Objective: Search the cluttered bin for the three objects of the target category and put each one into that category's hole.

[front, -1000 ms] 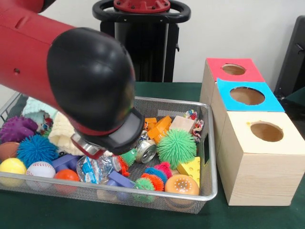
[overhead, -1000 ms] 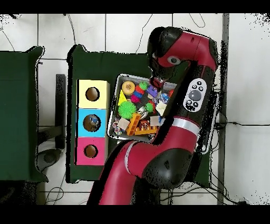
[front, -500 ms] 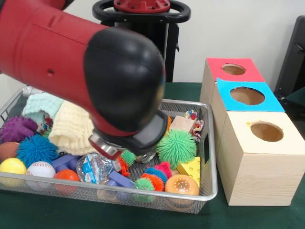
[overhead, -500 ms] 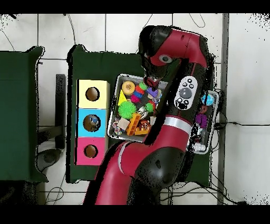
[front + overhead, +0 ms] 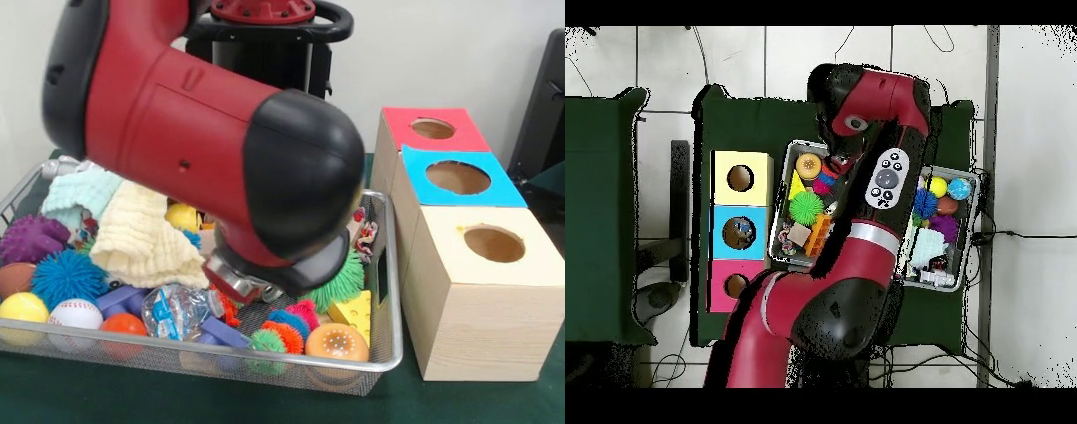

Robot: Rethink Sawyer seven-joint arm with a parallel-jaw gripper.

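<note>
The arm [image 5: 203,132] is hanging over the bin [image 5: 386,353], blocking most of it. The three boxes [image 5: 481,300] are sitting just right of the bin, holes facing up. Can't tell which toys are the targets or how they're pointing. The gripper is hidden, so no idea on its claw.

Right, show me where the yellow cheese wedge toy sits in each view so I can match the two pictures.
Front view: the yellow cheese wedge lies in the bin's lower right corner, just behind the orange dotted ball.
Overhead view: the wedge lies along the bin's left wall, just below the same orange dotted ball.
Shared landmark: the big green spiky ball, next to the wedge in both.
</note>
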